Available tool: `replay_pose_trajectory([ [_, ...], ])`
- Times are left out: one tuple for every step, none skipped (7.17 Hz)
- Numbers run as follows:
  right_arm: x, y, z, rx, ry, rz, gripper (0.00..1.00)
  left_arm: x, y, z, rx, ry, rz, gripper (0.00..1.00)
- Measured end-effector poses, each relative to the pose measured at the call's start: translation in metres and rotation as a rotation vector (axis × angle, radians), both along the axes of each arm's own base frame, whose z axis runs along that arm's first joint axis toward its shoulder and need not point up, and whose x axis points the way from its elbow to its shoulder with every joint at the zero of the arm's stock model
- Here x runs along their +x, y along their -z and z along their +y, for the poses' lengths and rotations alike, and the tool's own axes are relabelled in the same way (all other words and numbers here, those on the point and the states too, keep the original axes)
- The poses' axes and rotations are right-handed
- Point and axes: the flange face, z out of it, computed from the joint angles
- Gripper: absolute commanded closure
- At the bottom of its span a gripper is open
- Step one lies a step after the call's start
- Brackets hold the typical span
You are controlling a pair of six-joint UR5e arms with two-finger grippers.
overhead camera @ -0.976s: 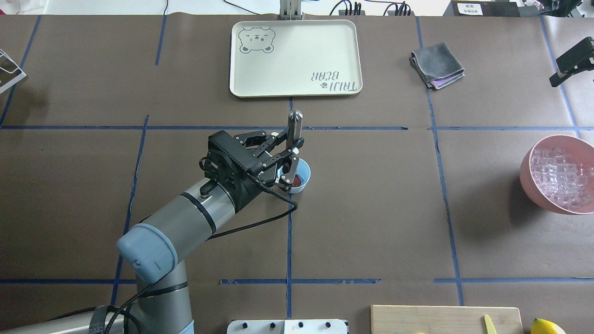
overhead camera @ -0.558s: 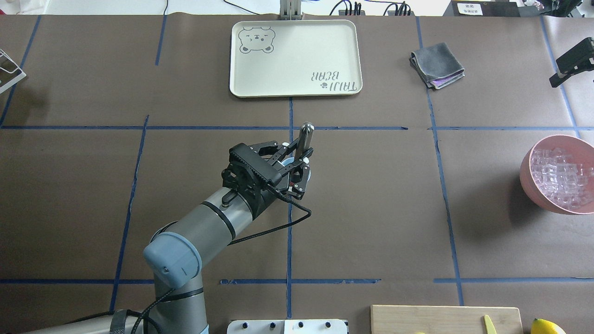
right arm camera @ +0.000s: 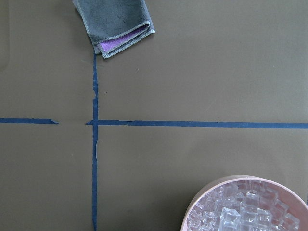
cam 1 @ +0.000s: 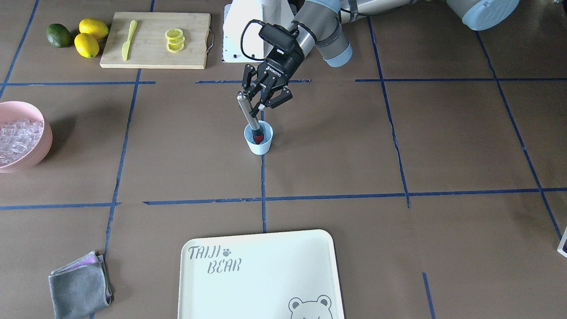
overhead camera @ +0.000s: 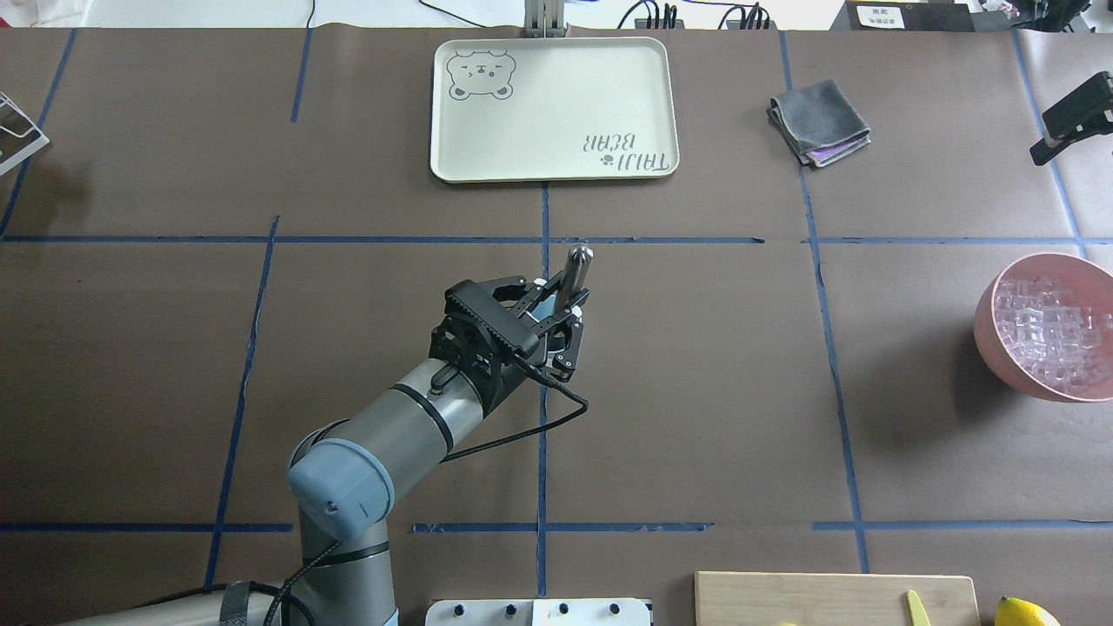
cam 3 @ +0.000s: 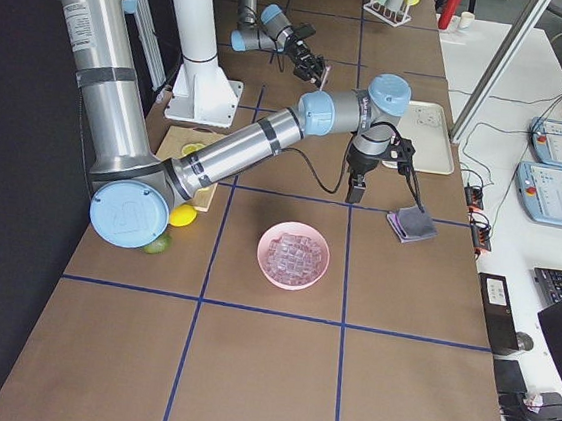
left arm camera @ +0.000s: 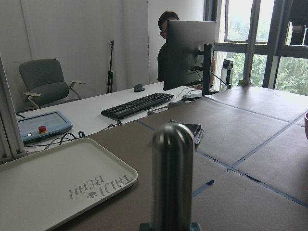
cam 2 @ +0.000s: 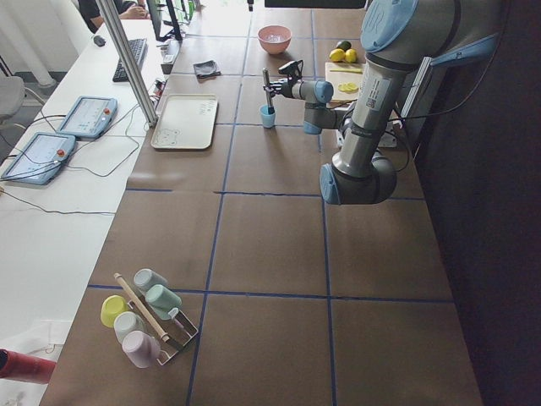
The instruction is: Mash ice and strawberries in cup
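Note:
My left gripper is shut on a metal muddler whose dark lower end stands tilted inside the light-blue cup. The red strawberry lies in the cup beside the muddler's tip. In the overhead view the left gripper covers most of the cup, and the muddler's top sticks out beyond it. The ice fills the pink bowl at the right edge; I see no ice in the cup. My right gripper hangs at the far right edge; it is open.
A cream tray lies beyond the cup. A folded grey cloth lies at the far right. A cutting board with lemon slices, a yellow knife, lemons and a lime sits near the robot's base.
My left arm has come down over the cup, so the gripper now hides it. The muddler's top has moved right and toward me and tilts more.

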Motion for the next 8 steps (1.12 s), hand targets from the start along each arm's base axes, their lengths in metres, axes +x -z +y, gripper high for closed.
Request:
replay_pose_trajectory([
  [0.0,0.0,0.0,0.0,0.0,0.0,0.0,0.0,-0.001,0.0,0.0,-0.001,-0.003,1.0],
  [0.0,0.001,0.0,0.001,0.0,-0.001,0.0,0.001,-0.001,0.001,0.0,-0.002,-0.004,0.99],
  [0.0,0.001,0.0,0.001,0.0,-0.001,0.0,0.0,0.0,0.001,0.001,-0.003,0.0,0.99],
  [0.0,0.001,0.001,0.001,0.0,-0.002,0.0,-0.005,0.008,0.003,0.006,-0.006,0.016,1.0],
  [0.0,0.001,0.001,0.001,0.0,-0.002,0.0,-0.015,0.02,0.006,0.016,-0.012,0.037,1.0],
  [0.0,-0.001,0.002,0.0,0.001,-0.001,0.0,-0.028,0.031,0.007,0.028,-0.012,0.044,1.0],
  [0.001,-0.002,0.003,-0.002,0.001,-0.001,0.0,-0.042,0.041,0.003,0.036,0.0,0.043,1.0],
  [0.001,-0.002,0.003,-0.002,0.001,-0.001,0.0,-0.061,0.054,-0.008,0.034,0.024,0.028,1.0],
])
